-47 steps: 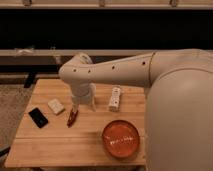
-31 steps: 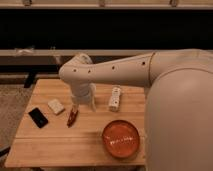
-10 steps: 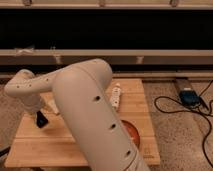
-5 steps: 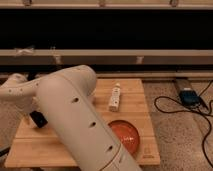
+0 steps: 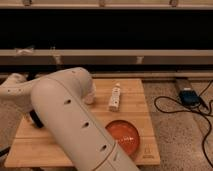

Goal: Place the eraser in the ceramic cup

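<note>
Because the robot's white arm (image 5: 75,125) sweeps from the bottom of the view up and over to the left, it hides much of the wooden desk (image 5: 142,107). On the bare right part sit an orange bowl (image 5: 123,138) and, farther back, a long white bottle-like item (image 5: 115,98). A small white rounded form just beside the arm's right edge looks like the ceramic cup (image 5: 90,98), though it is hard to tell apart from the arm.

At the desk's left edge a dark patch shows under the arm's far end. This is judged to be the eraser (image 5: 37,120), with the pincer (image 5: 32,115) right over it. The pincer's jaws stand wide apart, and nothing can be seen in their hold.

The risks come from that position. The eraser is flat and lies near the edge, so a skewed closing could skid it off the desk. The cup is well apart from it and looks light, so a low carry or an off-centre drop could tip the cup or leave the eraser on its rim.
</note>
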### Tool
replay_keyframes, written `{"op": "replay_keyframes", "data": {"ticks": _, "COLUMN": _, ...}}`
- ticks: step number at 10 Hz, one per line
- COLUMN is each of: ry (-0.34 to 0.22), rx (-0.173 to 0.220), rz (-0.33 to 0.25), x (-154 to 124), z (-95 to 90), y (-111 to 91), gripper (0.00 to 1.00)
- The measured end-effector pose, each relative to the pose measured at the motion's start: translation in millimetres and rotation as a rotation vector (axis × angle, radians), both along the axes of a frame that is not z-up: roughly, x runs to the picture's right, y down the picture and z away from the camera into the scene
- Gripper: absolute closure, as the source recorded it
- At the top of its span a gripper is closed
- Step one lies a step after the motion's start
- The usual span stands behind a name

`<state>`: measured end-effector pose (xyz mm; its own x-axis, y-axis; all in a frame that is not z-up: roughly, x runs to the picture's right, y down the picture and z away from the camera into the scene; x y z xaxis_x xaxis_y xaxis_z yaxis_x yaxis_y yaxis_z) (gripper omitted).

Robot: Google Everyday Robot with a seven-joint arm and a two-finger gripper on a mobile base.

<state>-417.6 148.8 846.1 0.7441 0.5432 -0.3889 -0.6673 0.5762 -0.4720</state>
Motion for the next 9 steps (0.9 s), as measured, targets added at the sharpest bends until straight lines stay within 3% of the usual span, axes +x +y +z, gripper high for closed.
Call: {"op": "replay_keyframes", "data": {"ticks": 9, "ry": 0.024, "rx": -0.014, "rz": 0.005, "x": -4.5, "z": 22.3, "y": 1.9, "gripper": 0.35}}
